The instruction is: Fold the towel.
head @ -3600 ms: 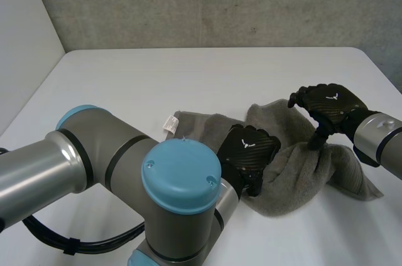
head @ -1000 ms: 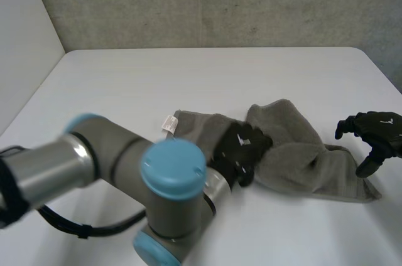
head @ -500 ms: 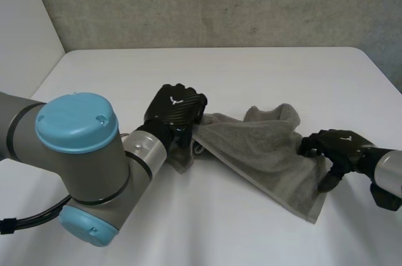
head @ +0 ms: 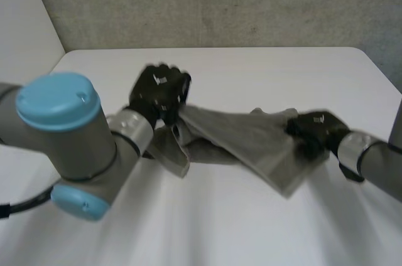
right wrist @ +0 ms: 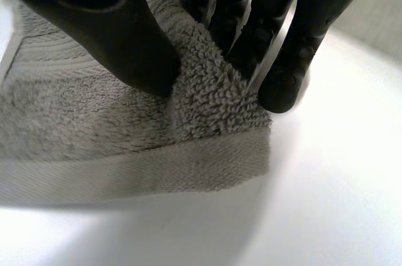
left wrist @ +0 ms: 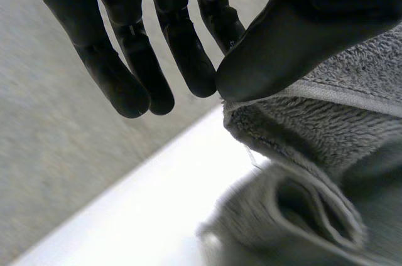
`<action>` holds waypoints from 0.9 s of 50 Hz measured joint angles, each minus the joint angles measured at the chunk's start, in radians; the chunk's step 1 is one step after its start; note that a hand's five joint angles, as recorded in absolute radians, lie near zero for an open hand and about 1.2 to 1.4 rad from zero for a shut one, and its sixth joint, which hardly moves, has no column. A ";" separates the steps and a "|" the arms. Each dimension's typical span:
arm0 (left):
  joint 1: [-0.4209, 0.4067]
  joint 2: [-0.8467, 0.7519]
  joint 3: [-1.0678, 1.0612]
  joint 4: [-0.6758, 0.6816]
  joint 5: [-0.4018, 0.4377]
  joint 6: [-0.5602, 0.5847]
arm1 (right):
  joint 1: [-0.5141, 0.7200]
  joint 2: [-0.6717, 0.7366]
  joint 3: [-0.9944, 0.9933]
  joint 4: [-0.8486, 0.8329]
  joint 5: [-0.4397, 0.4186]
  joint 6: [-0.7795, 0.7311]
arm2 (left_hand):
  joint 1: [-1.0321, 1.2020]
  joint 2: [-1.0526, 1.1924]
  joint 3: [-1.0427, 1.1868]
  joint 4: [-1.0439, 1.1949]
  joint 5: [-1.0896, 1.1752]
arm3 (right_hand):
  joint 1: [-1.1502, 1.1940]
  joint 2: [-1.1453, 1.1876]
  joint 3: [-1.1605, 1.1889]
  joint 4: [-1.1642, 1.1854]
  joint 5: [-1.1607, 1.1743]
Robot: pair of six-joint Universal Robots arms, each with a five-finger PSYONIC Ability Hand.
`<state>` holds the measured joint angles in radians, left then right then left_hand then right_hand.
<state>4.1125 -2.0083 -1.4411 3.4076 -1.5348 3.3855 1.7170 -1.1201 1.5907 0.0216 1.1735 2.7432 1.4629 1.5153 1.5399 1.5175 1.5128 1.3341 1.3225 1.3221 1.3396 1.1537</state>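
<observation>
A grey towel [head: 242, 137] is stretched in the air between my two hands above the white table [head: 251, 71]. My left hand [head: 160, 93] pinches the towel's left end, thumb against fingers; in the left wrist view the thumb [left wrist: 295, 40] presses the towel's hemmed edge [left wrist: 326, 100] against the fingers. My right hand [head: 312, 129] pinches the towel's right corner; in the right wrist view its thumb [right wrist: 107, 27] and fingers [right wrist: 276, 34] squeeze the towel [right wrist: 125, 134] just above its hem. Loose folds hang below the left hand [head: 173, 147].
The table's far edge meets a grey wall [head: 220, 2]. My left arm's big joint with its light-blue cap [head: 59, 106] stands at the front left, and the right forearm [head: 370, 159] comes in from the right.
My right hand has closed on the towel's right corner. The left hand has risen and moved a little left, pulling the towel taut off the table.
</observation>
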 measured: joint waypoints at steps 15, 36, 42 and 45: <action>0.132 0.234 0.203 0.314 -0.050 0.003 | 0.108 -0.222 -0.226 -0.485 0.022 0.303 | 0.011 0.000 0.001 0.000 0.000 | 0.000 0.000 0.017 0.000 0.000; 0.111 0.399 -0.246 0.131 0.106 0.015 | 0.094 -0.120 -0.322 0.132 -0.170 0.296 | 0.050 0.000 0.004 0.010 0.006 | 0.000 0.000 0.024 0.008 0.007; 0.030 0.255 -0.289 0.107 0.106 0.024 | 0.069 0.007 -0.389 0.297 -0.136 0.125 | 0.050 0.000 0.005 0.010 0.006 | 0.000 0.000 0.024 0.008 0.007; -0.004 0.157 -0.246 0.109 0.097 0.056 | 0.058 0.077 -0.427 0.342 -0.090 0.061 | -0.015 -0.066 -0.072 -0.054 -0.052 | 0.001 0.000 0.025 0.008 0.007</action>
<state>4.1084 -1.8509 -1.6866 3.5171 -1.4380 3.4419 1.7750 -1.0426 1.1641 0.3632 1.0832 2.8044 1.4481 1.4489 1.4681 1.4638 1.4603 1.3347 1.3225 1.3471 1.3478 1.1605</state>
